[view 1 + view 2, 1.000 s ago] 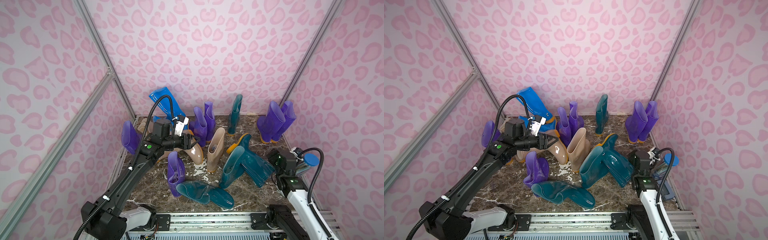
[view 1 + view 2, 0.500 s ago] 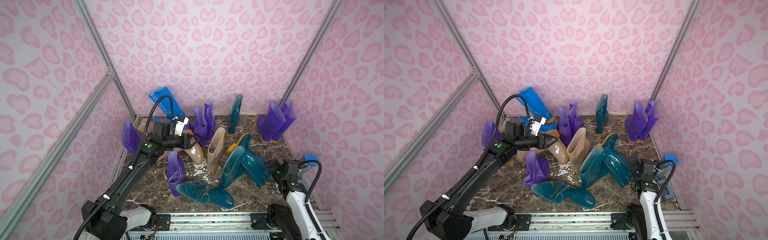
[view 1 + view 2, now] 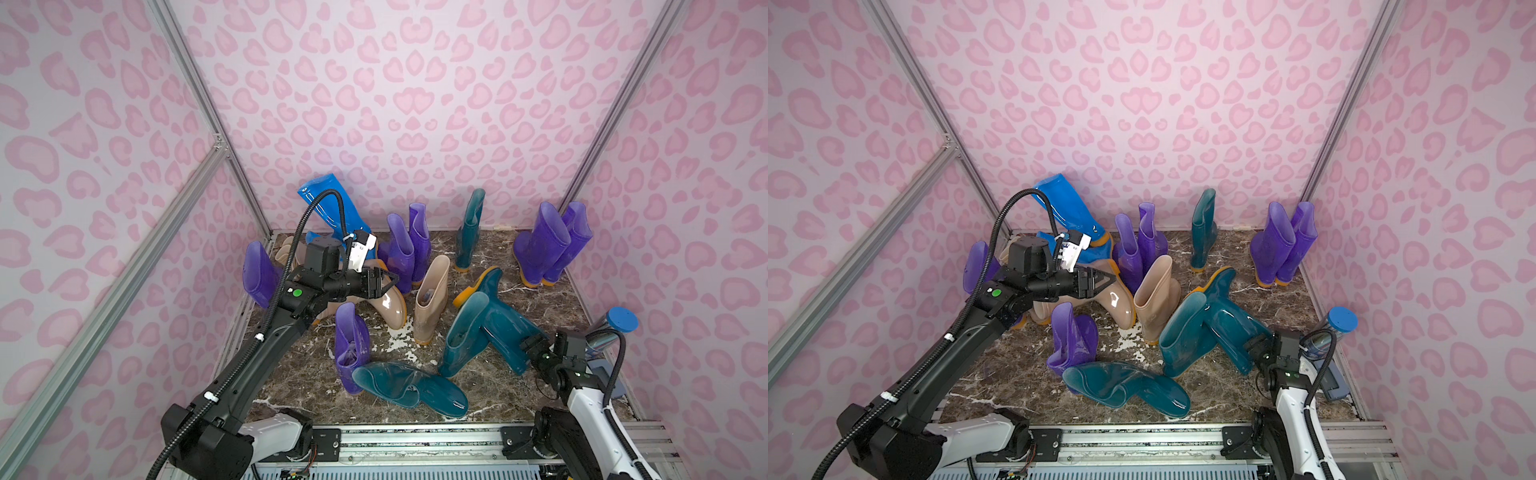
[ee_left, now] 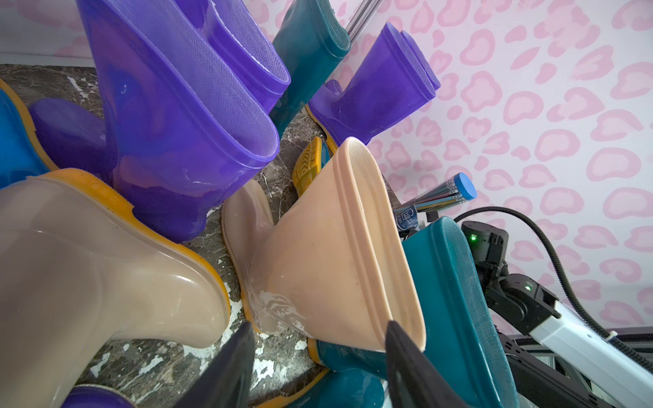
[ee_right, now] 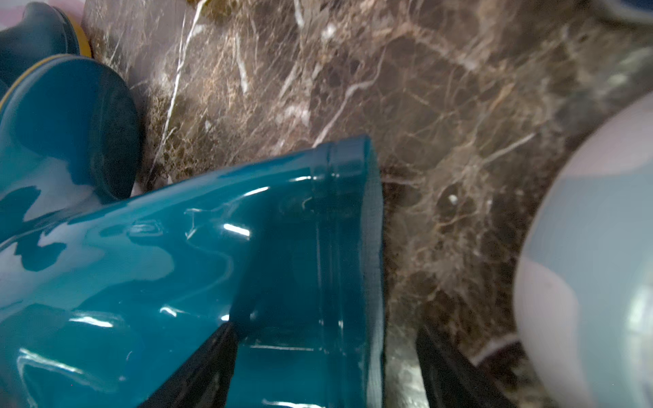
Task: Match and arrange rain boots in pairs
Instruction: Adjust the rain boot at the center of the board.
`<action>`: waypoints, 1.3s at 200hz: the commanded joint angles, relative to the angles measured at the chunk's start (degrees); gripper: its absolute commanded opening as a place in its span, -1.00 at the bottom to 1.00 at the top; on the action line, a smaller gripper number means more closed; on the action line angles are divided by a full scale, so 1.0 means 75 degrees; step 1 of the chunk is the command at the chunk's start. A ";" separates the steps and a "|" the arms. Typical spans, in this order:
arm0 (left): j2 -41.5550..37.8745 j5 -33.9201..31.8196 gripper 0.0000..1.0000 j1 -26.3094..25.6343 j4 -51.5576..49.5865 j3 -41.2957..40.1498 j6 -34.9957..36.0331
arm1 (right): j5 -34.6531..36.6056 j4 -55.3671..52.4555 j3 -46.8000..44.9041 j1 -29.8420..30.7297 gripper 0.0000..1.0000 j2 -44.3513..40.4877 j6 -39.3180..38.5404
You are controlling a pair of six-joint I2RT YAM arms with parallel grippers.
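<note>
The left arm (image 3: 266,353) is stretched forward from the near-left base, with the forearm raised and the wrist held level. The left gripper (image 3: 390,282) is pointed sideways to the right, jaws parted, with nothing clamped between its fingers (image 4: 229,367). The right arm (image 3: 590,399) is kept folded short by the near-right base, wrist bent inward. The right gripper (image 3: 525,345) is held low, jaws spread wide.
</note>
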 commanded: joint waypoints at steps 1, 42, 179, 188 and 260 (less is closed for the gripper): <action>-0.0036 -0.0007 0.21 -0.0005 0.0131 0.0046 0.0056 | -0.0600 0.0794 0.0002 0.0088 0.40 0.0260 -0.0010; 0.0048 -0.0002 0.19 -0.0009 0.0119 0.0048 0.0061 | -0.0720 0.1207 0.0326 0.0331 -0.38 0.0056 -0.0086; 0.0330 -0.0081 -0.08 -0.0007 0.0057 0.0058 0.0161 | 0.0490 0.1665 0.3019 0.1877 -1.00 0.0286 -0.1689; 0.0336 -0.0109 -0.09 -0.0002 0.0042 0.0068 0.0180 | 0.0488 0.1799 0.3297 0.1884 -1.00 0.0458 -0.1847; 0.0324 -0.0148 -0.15 -0.0003 -0.0007 0.0087 0.0221 | 0.0061 0.1394 0.5486 0.1911 -1.00 0.2069 -0.2823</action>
